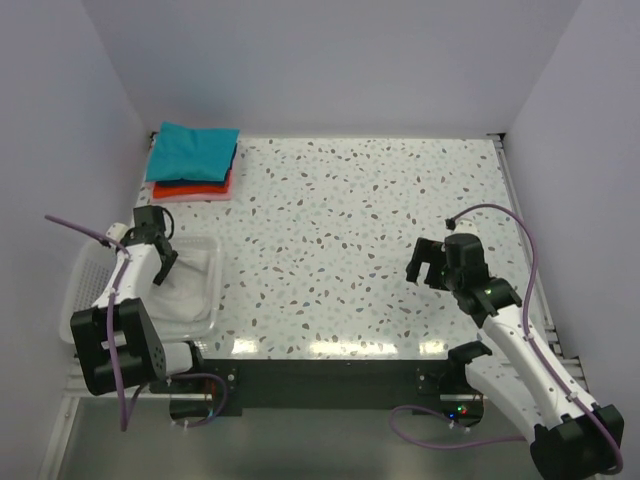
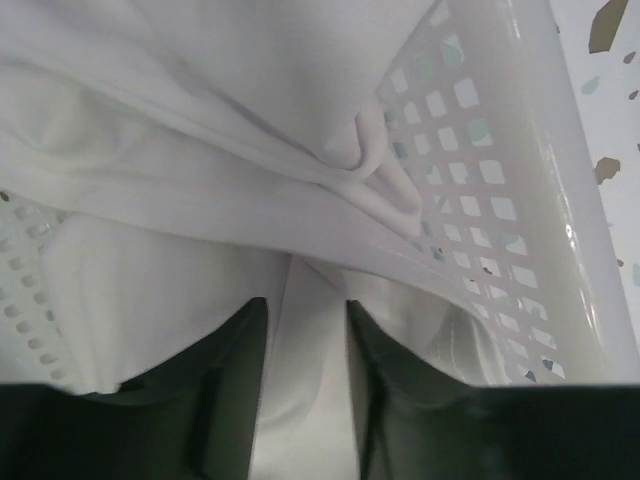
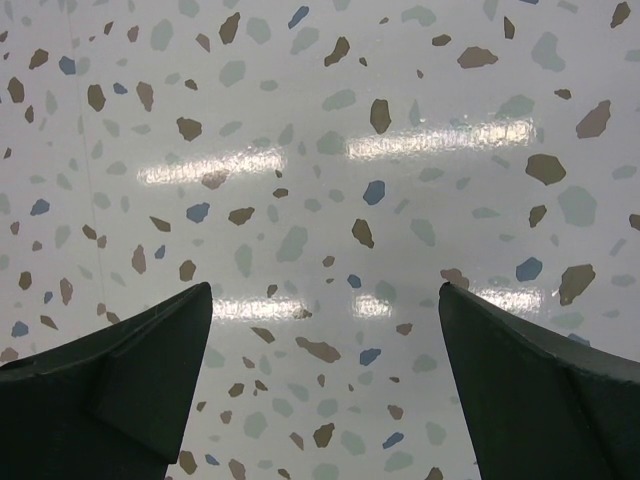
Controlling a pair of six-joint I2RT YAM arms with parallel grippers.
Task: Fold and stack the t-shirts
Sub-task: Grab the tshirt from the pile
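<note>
— Closing the left claw fingers around a fold of the white t-shirt (image 2: 200,180), inside the mesh basket (image 2: 505,200).
— Holding the right claw (image 3: 322,290) spread wide above speckled surface (image 3: 300,130), gripping nothing.
— Seemingly four done: stacked well beyond the left claw, teal t-shirt (image 1: 192,150) over dark blue, red-orange and pink t-shirts (image 1: 190,190). Left to lift out, fold and stack: the white one.
— No telling the shirt's full outline from here, bunched and cropped at the claw.
</note>
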